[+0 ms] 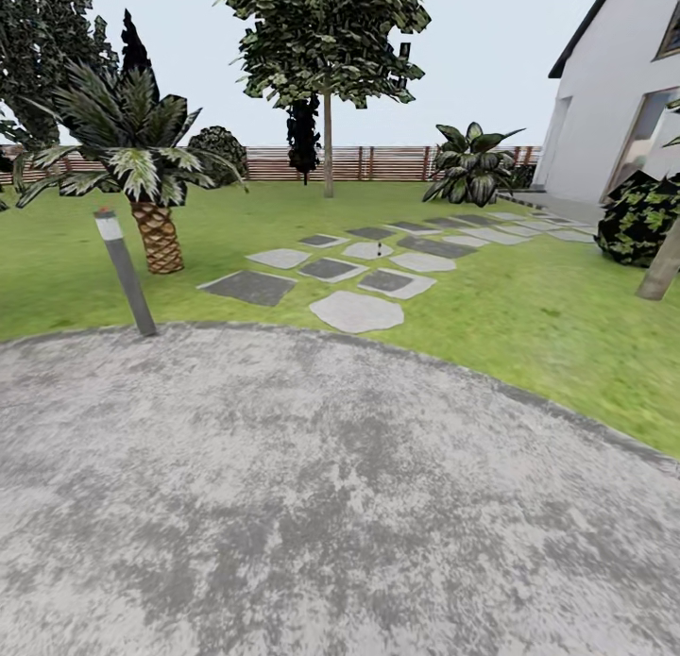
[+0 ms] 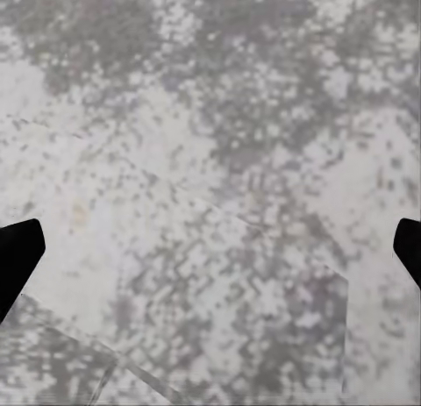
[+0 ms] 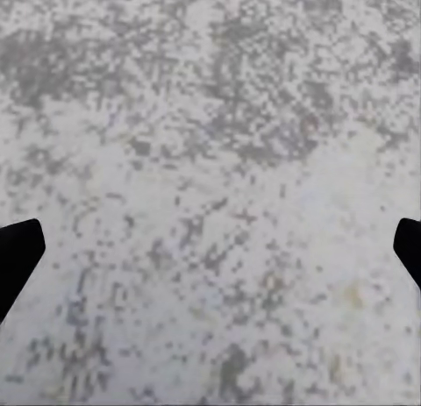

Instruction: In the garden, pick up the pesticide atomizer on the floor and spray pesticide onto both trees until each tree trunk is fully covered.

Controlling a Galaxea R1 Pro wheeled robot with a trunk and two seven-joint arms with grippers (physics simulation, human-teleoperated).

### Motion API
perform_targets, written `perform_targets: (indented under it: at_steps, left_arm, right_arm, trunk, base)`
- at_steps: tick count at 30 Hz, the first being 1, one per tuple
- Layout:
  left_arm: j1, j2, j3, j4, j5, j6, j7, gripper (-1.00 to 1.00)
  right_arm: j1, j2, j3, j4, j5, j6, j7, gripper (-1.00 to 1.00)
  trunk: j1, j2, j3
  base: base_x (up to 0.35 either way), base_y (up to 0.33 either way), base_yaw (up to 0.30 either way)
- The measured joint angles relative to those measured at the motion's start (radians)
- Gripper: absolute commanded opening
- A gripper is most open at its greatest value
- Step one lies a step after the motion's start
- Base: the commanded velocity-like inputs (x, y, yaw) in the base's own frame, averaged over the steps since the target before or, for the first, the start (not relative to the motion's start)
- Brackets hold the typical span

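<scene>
Across the garden lawn (image 1: pixel 529 316), one tree (image 1: pixel 328 33) stands before the fence, its straight bare trunk (image 1: pixel 328 146) rising to blocky green leaves. The foot of a second grey-tan trunk (image 1: pixel 661 264) leans in at the right edge. A tiny dark upright object (image 1: pixel 379 250) stands on a pale stepping stone; it is too small to tell whether it is the pesticide atomizer. My left gripper (image 2: pixel 210 248) is open over mottled grey paving, its black fingertips (image 2: pixel 17 257) far apart. My right gripper (image 3: pixel 210 248) is open over the same paving, with nothing between its fingertips (image 3: pixel 17 252).
Grey gravel paving (image 1: pixel 312 505) fills the foreground. A slanted bollard lamp (image 1: pixel 126 274) stands at its far left rim, with a short palm (image 1: pixel 156 231) behind it. Stepping stones (image 1: pixel 357 311) lead toward the white house (image 1: pixel 614 99). A dark bush (image 1: pixel 637 217) sits at right, and a slat fence (image 1: pixel 378 162) closes the back.
</scene>
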Motion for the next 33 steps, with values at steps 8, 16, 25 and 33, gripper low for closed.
perform_targets:
  at_steps: [8,16,25,33]
  left_arm:
    - [0.000,-0.003,-0.002,0.000,-0.001,0.001,-0.002,1.00]
    - [0.000,-0.006,-0.003,-0.007,0.000,-0.002,-0.002,1.00]
    - [-0.010,-0.014,0.000,-0.038,0.001,0.002,-0.010,1.00]
    - [-0.005,-0.004,-0.002,-0.030,0.000,-0.007,-0.007,1.00]
  right_arm:
    - [0.000,0.000,0.001,-0.005,0.000,0.000,0.000,1.00]
    - [0.000,0.000,0.002,-0.006,0.002,-0.002,0.000,1.00]
    - [-0.001,-0.008,0.001,-0.021,0.006,-0.139,0.001,1.00]
    - [-0.001,-0.009,0.002,-0.025,0.009,-0.161,-0.001,1.00]
  trunk:
    - [0.000,0.000,0.000]
    - [0.000,0.000,0.000]
    - [0.000,0.000,0.000]
    - [0.000,0.000,0.000]
  base:
    - [0.337,0.000,0.000]
    - [0.337,0.000,0.000]
    - [0.337,0.000,0.000]
    - [0.337,0.000,0.000]
